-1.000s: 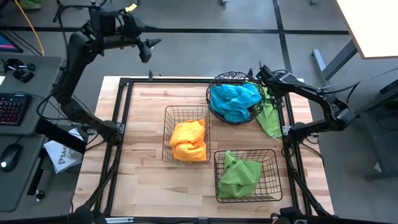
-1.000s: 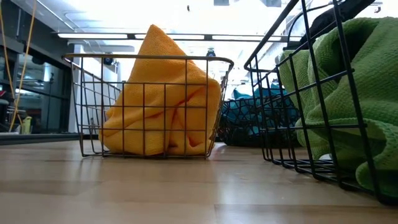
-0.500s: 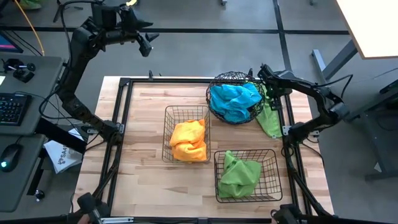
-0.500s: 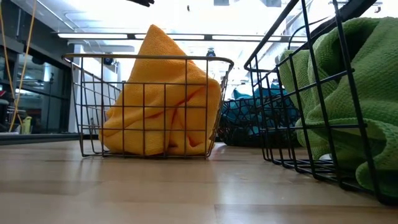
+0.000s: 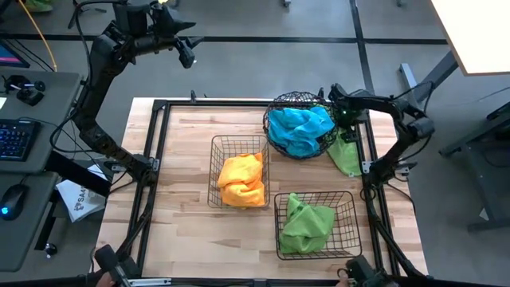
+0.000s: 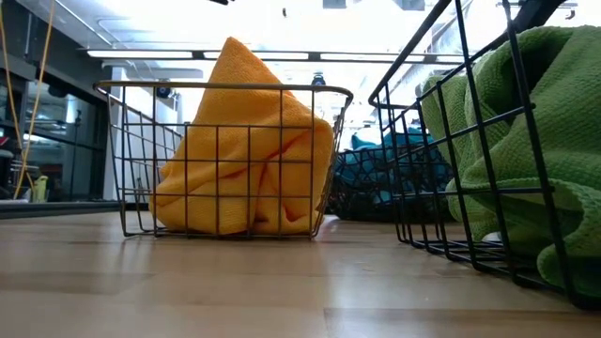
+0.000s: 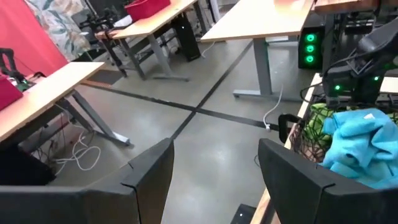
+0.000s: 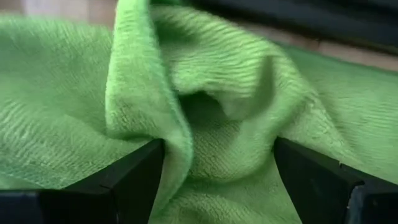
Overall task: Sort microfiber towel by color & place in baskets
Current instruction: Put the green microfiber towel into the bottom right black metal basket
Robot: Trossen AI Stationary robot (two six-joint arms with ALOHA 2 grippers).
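Observation:
A loose green towel [image 5: 346, 155] lies on the table's right edge beside the round basket [image 5: 275, 112], which holds a blue towel [image 5: 299, 127]. My right gripper [image 5: 343, 119] is open, down on this towel's far end; green cloth [image 8: 205, 124] fills its wrist view. The middle rectangular basket [image 5: 213, 159] holds an orange towel [image 5: 241, 179] [image 6: 244, 141]. The near-right basket [image 5: 351, 231] holds a green towel [image 5: 311, 223] [image 6: 526, 141]. My left gripper [image 5: 187, 57] [image 7: 214, 174] is open, raised beyond the table's far-left corner. My right gripper comes at the loose green towel from above, at its far end. Its open fingers [image 8: 124, 180] stand on either side of a raised fold [image 8: 155, 93], and cloth lies against the inner side of both. The rest of the towel stays on the table.
A black frame [image 5: 159, 159] runs round the wooden tabletop. Bare wood [image 5: 183, 207] lies to the left of the baskets. A keyboard and mouse [image 5: 12, 199] sit on a side desk. Past the far edge are grey floor and desks [image 7: 261, 18].
My right arm's elbow has swung toward the far edge and its wrist has tipped down over the loose towel's far end. My left gripper has drawn a little farther beyond the far edge. The towels in the baskets have not moved.

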